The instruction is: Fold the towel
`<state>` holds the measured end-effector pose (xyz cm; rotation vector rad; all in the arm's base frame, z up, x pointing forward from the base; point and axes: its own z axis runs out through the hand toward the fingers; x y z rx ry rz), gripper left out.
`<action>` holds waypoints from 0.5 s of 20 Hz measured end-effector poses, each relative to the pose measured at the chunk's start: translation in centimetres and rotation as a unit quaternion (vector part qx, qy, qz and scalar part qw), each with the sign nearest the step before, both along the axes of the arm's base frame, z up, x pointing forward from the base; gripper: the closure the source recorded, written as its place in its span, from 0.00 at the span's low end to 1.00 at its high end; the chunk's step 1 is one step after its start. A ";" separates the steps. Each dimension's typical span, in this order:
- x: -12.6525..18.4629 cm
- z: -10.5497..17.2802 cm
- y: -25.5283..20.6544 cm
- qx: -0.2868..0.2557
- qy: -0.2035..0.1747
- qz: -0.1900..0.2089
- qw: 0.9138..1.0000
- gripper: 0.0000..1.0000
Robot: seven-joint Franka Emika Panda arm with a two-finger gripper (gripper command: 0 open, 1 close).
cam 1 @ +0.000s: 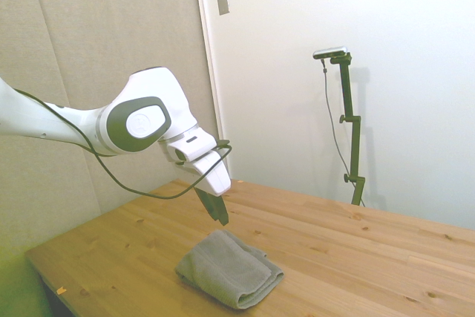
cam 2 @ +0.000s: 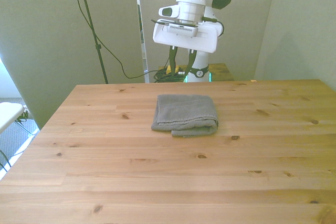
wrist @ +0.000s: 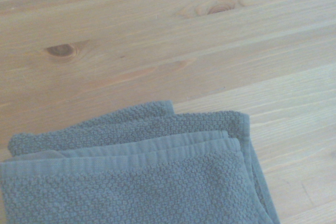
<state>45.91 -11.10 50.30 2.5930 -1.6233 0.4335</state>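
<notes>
Terry towel (cam 2: pixel 185 113), thick, layered, rectangular

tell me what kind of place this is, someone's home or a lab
Most likely a robot lab or test room, not a home. A white robot arm reaches over a bare wooden table holding only a folded grey towel, with plain panel walls behind.

One camera stands off the table's (cam 1: pixel 356 257) side, looking across it at the wall. Another faces the table from its near edge, looking slightly down. The wrist camera looks close down at the towel (wrist: pixel 136 182), which both wide views share.
</notes>
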 end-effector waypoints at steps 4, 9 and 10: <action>-2.2 -0.3 1.2 0.038 0.025 0.054 0.998 0.00; -8.6 0.0 5.6 0.078 0.032 0.144 0.986 0.00; -10.0 0.0 6.6 0.080 0.031 0.154 0.984 0.00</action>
